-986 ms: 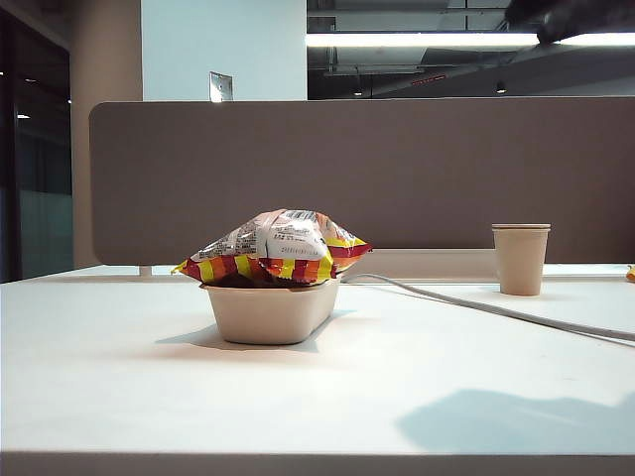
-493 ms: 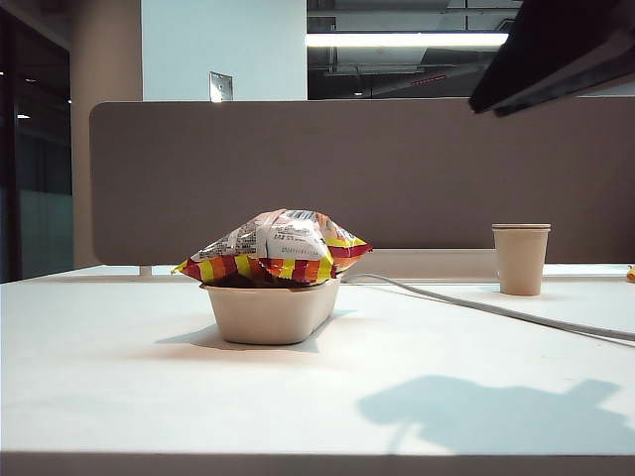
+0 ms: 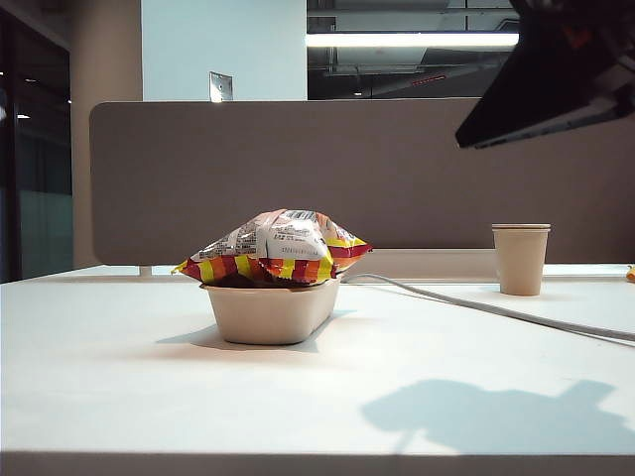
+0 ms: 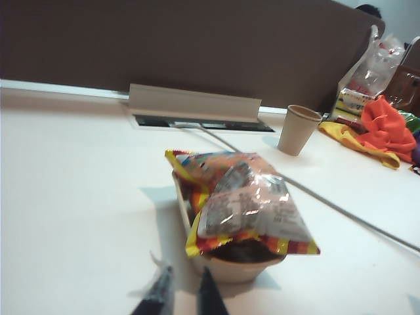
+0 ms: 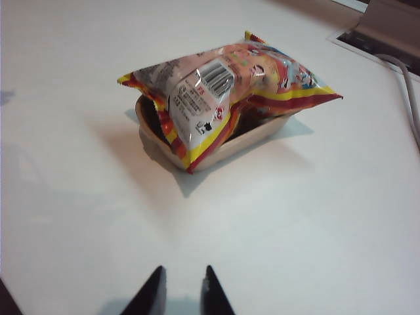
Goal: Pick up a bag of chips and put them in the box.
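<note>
The bag of chips [image 3: 278, 248], shiny silver foil with red and yellow striped ends, lies on top of the beige box [image 3: 270, 312] and overhangs its rim. The left wrist view shows the bag [image 4: 246, 203] and the box [image 4: 236, 269] just beyond my left gripper [image 4: 186, 270], whose tips stand a little apart with nothing between them. In the right wrist view my right gripper [image 5: 184, 268] hovers over bare table, well short of the bag [image 5: 223, 85] and box [image 5: 243, 141], its tips slightly apart and empty. My right arm [image 3: 556, 79] shows as a dark shape at the upper right.
A beige paper cup [image 3: 520, 258] stands at the back right, with a grey cable [image 3: 496, 307] running across the table in front of it. A brown partition [image 3: 397, 169] closes off the back. Orange cloth [image 4: 387, 125] and a plastic bag [image 4: 371, 65] lie beyond the cup.
My right arm has come down into the upper right of the exterior view, and its shadow on the table has grown. The bag and the box have not moved.
</note>
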Available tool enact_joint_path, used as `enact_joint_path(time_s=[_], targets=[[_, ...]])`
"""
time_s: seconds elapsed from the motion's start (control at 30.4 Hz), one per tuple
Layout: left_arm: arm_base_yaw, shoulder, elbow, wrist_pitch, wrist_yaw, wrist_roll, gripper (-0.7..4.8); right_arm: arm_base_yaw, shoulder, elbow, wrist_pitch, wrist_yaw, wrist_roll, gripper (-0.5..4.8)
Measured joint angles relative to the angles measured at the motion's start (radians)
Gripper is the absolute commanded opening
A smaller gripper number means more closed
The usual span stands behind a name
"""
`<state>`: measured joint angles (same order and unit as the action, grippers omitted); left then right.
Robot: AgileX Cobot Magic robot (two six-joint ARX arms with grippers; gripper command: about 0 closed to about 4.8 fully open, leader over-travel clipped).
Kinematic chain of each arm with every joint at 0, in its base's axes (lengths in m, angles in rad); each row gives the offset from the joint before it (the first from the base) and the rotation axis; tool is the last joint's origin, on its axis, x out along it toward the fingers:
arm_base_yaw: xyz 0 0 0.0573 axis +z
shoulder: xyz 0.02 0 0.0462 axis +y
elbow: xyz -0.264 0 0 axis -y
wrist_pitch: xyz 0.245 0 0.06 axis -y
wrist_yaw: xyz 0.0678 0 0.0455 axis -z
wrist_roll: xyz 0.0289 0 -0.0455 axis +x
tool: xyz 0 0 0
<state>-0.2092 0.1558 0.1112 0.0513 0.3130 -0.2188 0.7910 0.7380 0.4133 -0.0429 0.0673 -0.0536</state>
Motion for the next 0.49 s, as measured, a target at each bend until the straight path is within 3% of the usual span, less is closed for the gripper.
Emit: enact_joint_path(time_s=[0.49], targets=[[0.000, 0.000, -0.064, 0.004, 0.026, -0.003, 0.52, 0.000, 0.000, -0.082, -0.097, -0.015, 0.000, 0.08]])
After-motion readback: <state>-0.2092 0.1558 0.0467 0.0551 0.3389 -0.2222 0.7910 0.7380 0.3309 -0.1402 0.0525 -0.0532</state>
